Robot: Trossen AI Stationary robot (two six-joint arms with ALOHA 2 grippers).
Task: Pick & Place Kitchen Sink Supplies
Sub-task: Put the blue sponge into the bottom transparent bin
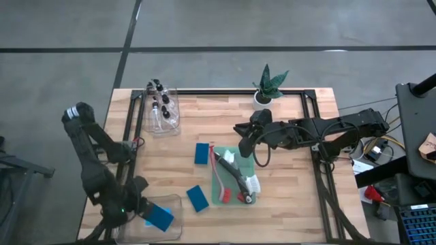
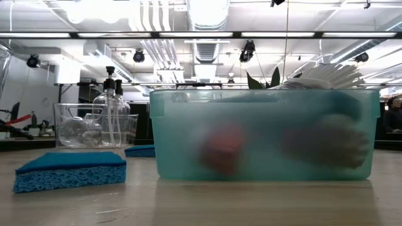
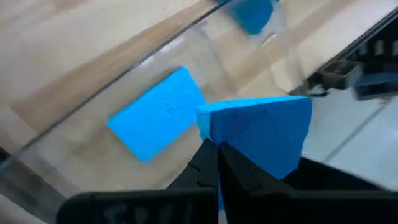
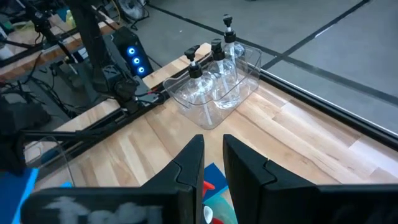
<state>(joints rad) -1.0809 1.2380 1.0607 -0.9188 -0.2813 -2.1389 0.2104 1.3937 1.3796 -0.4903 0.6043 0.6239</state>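
Note:
My left gripper [image 1: 146,211] hangs over a clear bin [image 1: 174,231] at the table's near left corner, shut on a blue sponge [image 3: 261,134]. A second blue sponge [image 3: 155,121] lies flat in that bin. Two more sponges [image 1: 201,153] [image 1: 197,199] lie flat on the wood. Red and black brushes [image 1: 235,180] lie in a green bin [image 1: 216,178] at mid-table. The clear bottles with black tops [image 1: 161,107] stand in a clear bin at the far left. My right gripper [image 4: 212,155] hovers above the green bin's far end, fingers a narrow gap apart, holding nothing. My left gripper pinches the blue sponge between its two fingers at one edge [image 3: 217,140], coming from above. The sponge sticks out past the fingertips, lifted clear above the clear bin and the sponge lying in it.
A potted green plant [image 1: 267,85] stands at the far edge. Black frame rails [image 1: 139,122] run along the table's left, right and far sides. In the low view the green bin [image 2: 264,135] fills the foreground, with a sponge [image 2: 69,169] left of it.

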